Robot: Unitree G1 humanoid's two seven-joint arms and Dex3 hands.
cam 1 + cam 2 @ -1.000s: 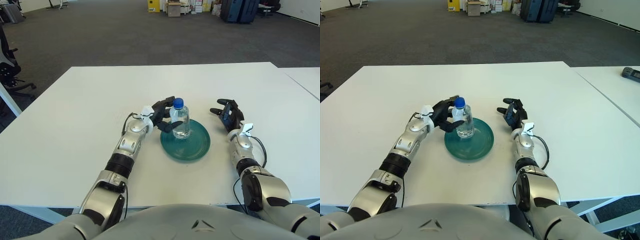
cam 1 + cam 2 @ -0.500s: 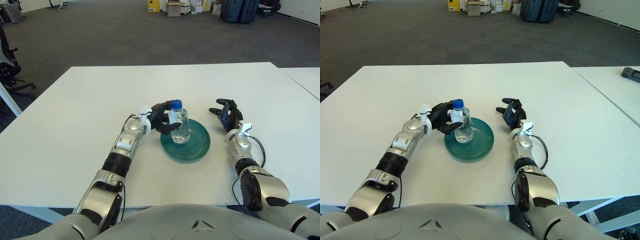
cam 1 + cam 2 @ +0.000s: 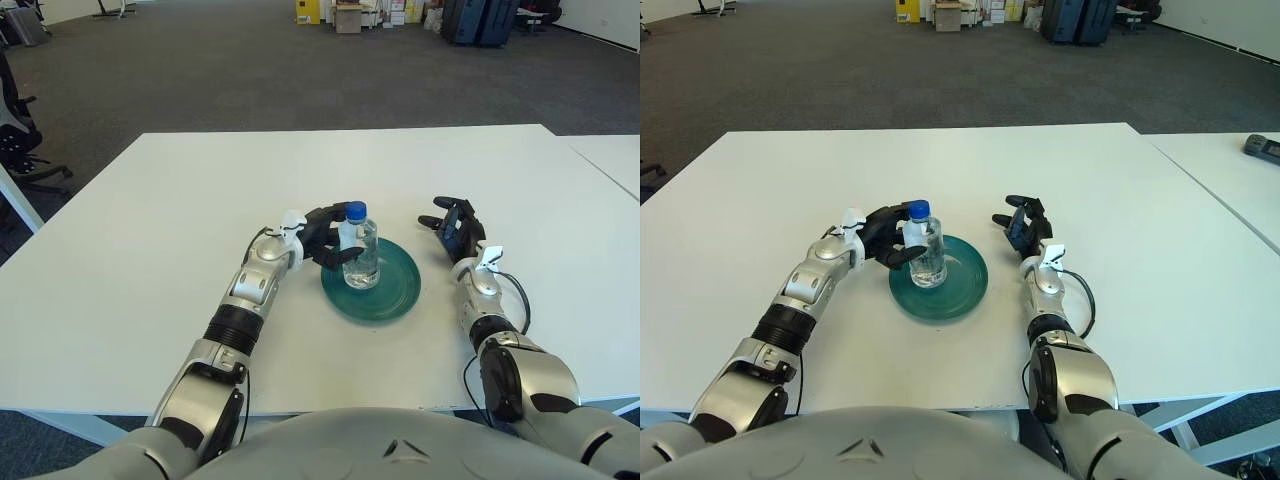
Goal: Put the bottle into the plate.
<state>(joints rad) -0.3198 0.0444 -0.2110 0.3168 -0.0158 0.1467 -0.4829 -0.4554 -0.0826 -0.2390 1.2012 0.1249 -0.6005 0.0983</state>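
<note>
Bottle (image 3: 360, 248) stands upright in the green plate (image 3: 395, 290), at its ten o'clock edge. Left hand (image 3: 322, 236) still wraps it; release looks next. Right hand (image 3: 455, 228) waits relaxed at the plate's three o'clock.

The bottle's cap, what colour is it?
Blue; the clear plastic bottle's cap shows best in the left eye view.
</note>
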